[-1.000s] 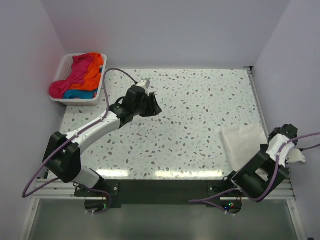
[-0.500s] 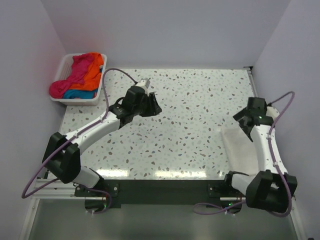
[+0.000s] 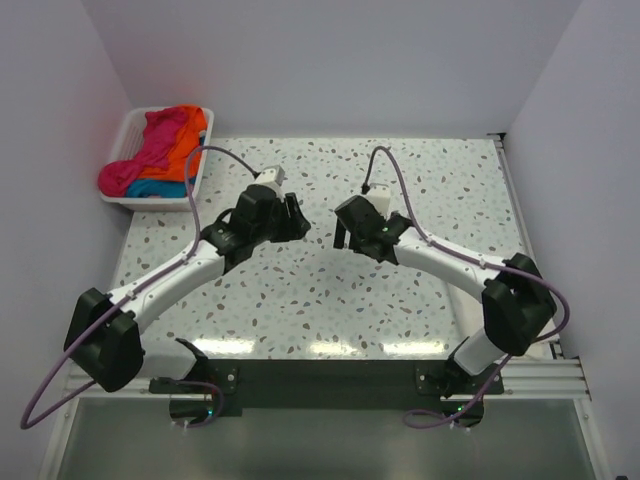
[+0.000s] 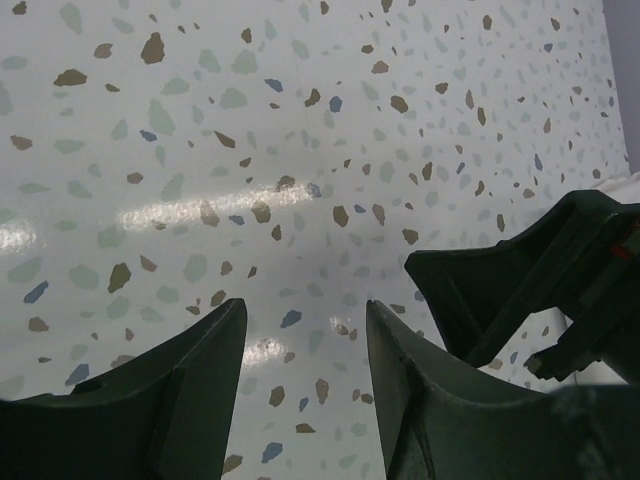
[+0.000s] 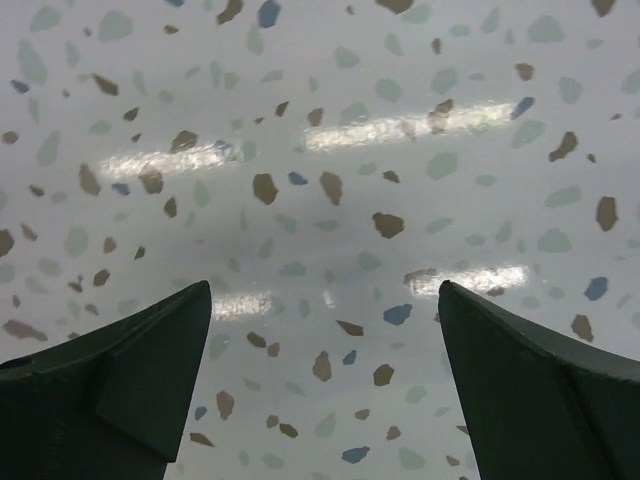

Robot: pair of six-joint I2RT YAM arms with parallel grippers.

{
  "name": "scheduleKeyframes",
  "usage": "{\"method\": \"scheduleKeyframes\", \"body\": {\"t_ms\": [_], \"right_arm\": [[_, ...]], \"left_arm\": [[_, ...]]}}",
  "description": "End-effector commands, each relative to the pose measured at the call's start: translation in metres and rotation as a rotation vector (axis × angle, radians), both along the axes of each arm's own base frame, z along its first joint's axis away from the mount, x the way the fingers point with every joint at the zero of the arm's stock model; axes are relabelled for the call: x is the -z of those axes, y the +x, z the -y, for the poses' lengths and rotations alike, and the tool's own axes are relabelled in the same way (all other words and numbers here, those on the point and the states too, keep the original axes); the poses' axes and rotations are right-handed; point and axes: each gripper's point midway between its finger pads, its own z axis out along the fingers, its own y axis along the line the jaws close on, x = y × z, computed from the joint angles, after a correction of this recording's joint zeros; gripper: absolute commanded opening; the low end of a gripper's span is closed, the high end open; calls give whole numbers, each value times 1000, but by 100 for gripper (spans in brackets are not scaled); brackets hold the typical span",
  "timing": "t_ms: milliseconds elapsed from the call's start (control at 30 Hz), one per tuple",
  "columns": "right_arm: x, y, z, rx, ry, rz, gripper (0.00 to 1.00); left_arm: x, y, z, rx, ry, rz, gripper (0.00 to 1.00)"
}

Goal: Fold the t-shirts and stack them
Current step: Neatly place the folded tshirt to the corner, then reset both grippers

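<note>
Left tool [image 3: 293, 216]: fingers partly apart with nothing between them, hanging over bare counter [image 3: 430, 170] just left of centre in the overhead view and pointing right.
Right tool [image 3: 344, 236]: fingers spread wide and empty, just right of centre. It faces the left tool, tips near but apart.
Wrist views: each shows only speckled counter between its own fingers. The right tool's dark body also juts in at the right edge of the left wrist view.
Basket [image 3: 131, 125]: white and slatted, at the upper left of the overhead view, by the counter's far left corner and well apart from both tools.
In the basket: the t-shirts [image 3: 155, 150], a crumpled, unfolded heap.
Colours: pink [image 3: 140, 165] on top and left, orange [image 3: 187, 140] to the right, blue [image 3: 160, 188] at the near edge.
Lie of the heap: its long axis runs from upper right to lower left, and pink cloth spills over the lower-left rim.
</note>
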Motion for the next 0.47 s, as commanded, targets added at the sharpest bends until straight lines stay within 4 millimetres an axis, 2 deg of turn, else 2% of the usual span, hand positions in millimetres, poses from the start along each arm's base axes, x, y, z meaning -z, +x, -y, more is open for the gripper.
{"method": "scheduleKeyframes", "body": {"t_ms": [0, 167, 233, 267, 300, 367, 400, 433], "right_arm": [[-20, 7, -17, -90, 108, 121, 99], [-25, -9, 5, -116, 72, 156, 99], [-36, -14, 8, -139, 84, 185, 99], [-32, -18, 14, -159, 62, 185, 99], [-44, -20, 15, -163, 92, 225, 99], [-46, -25, 24, -155, 85, 251, 99], [-63, -26, 26, -155, 117, 305, 99], [-70, -26, 27, -161, 127, 330, 99]], "left_arm": [[-7, -6, -21, -43, 42, 80, 56], [-1, -17, -37, -77, 51, 96, 58], [0, -20, -42, -85, 57, 101, 59], [0, -21, -42, -83, 59, 104, 59], [-1, -21, -43, -82, 58, 109, 59], [-2, -22, -42, -77, 56, 111, 59], [-4, -22, -41, -71, 51, 115, 60], [-4, -23, -41, -66, 49, 116, 60]]}}
